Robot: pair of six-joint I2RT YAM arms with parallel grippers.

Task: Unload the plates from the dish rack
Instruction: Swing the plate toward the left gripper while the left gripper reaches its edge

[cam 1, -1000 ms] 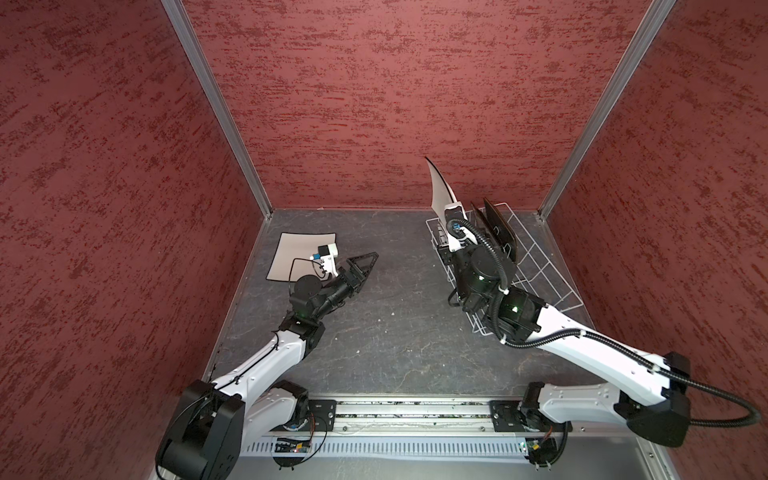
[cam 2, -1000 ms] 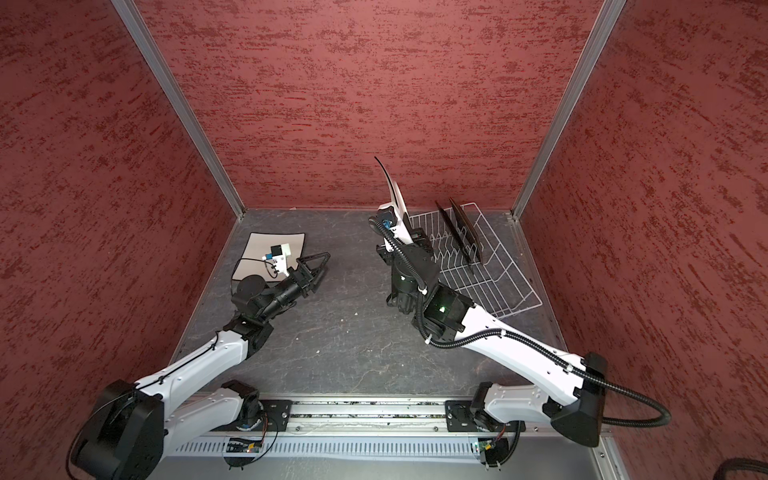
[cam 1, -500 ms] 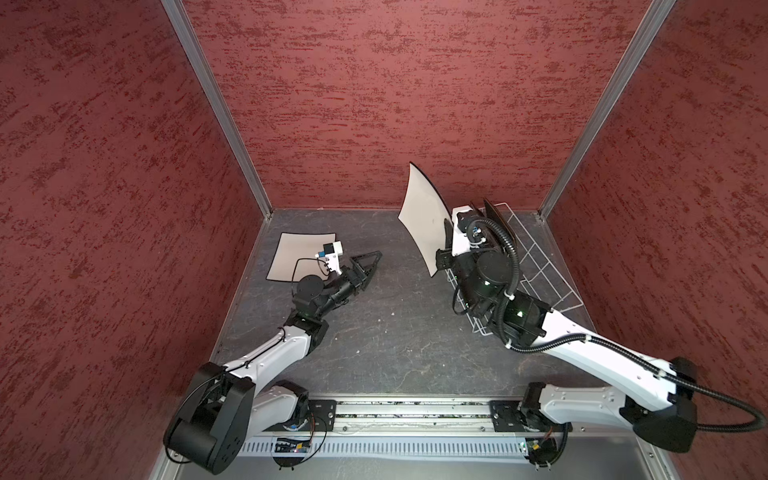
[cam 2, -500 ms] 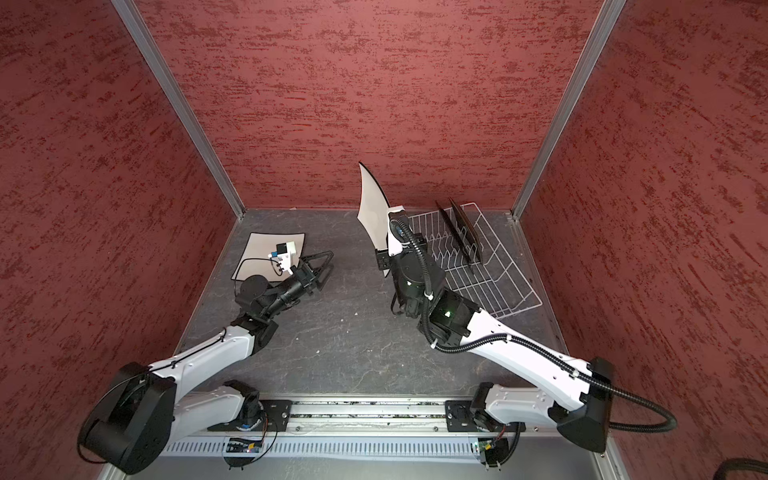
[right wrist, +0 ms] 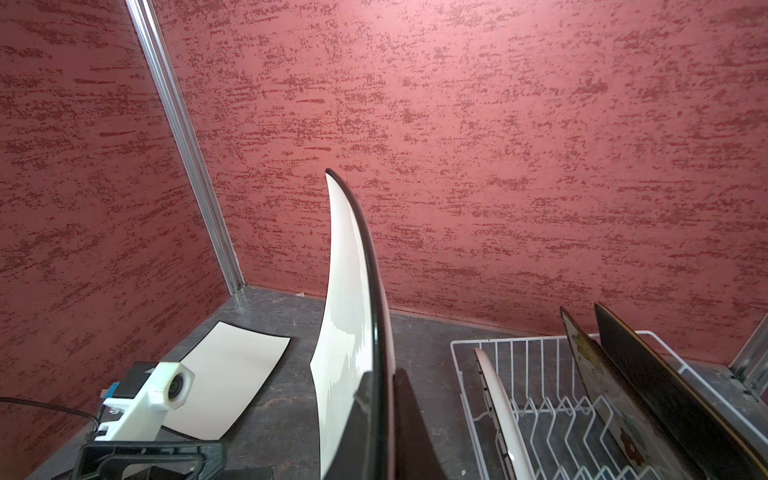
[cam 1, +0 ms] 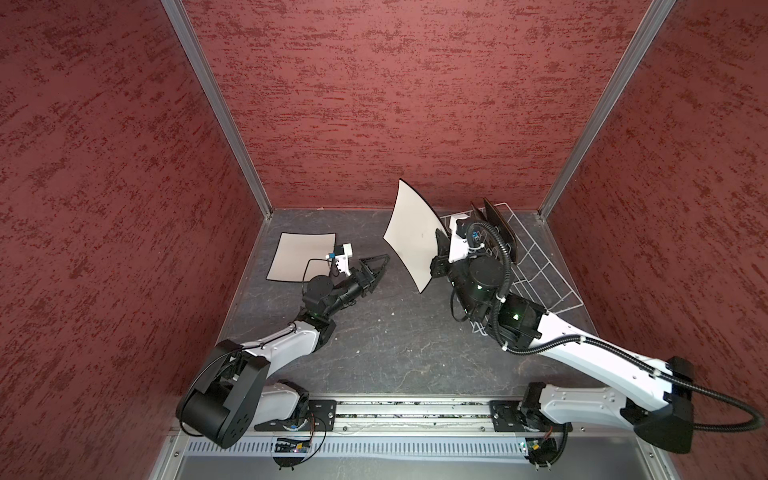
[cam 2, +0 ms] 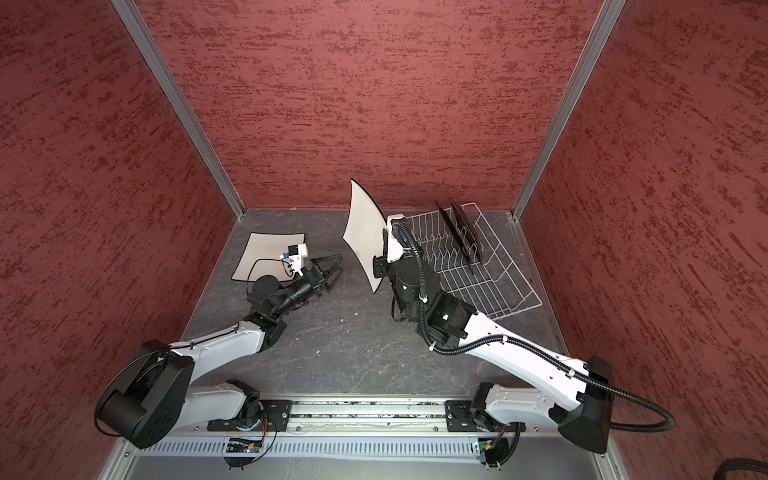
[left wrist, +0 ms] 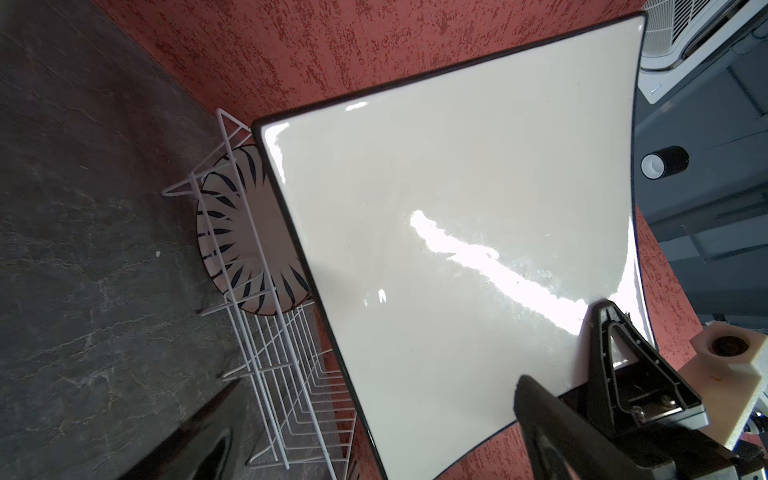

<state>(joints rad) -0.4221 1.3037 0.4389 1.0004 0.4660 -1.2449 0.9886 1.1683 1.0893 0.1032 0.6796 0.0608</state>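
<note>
Beside the white wire dish rack [cam 2: 498,286], my right gripper [cam 1: 439,245] clamped the cream dark-rimmed square plate [cam 1: 411,232] upright, broad face toward my wide-open left gripper [cam 1: 384,264] nearby.

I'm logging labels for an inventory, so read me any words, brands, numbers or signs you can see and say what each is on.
None can be read.
The held cream plate, the cream plate on the table and the dish rack carry no lettering.
The floral plate shows only a pattern.
The circuit boards on the front rail: any print is too small to read.
</note>
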